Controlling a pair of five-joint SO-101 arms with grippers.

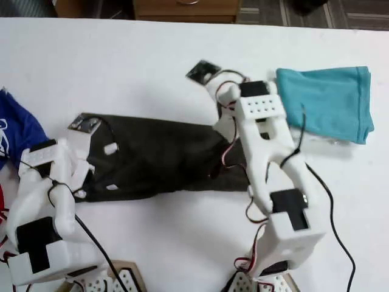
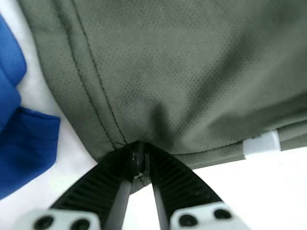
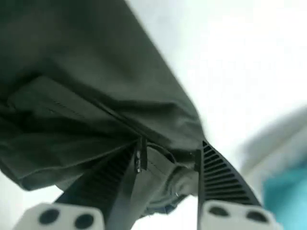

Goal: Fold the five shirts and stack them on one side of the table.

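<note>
White tabletop (image 1: 121, 61) lies under both arms: the left gripper (image 2: 139, 160) is pinched tight on the hemmed edge of the dark grey-green shirt (image 1: 158, 158), and the right gripper (image 3: 170, 158) clamps a bunched fold at the opposite end, its jaws held partly apart by the cloth. Between them the shirt lies in a long band across the table's middle. A folded teal shirt (image 1: 325, 103) rests beside the right arm, and a blue shirt (image 1: 15, 131) lies beside the left.

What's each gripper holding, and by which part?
Both hold the dark olive shirt: left gripper its hemmed edge, right gripper bunched cloth at the opposite end.
</note>
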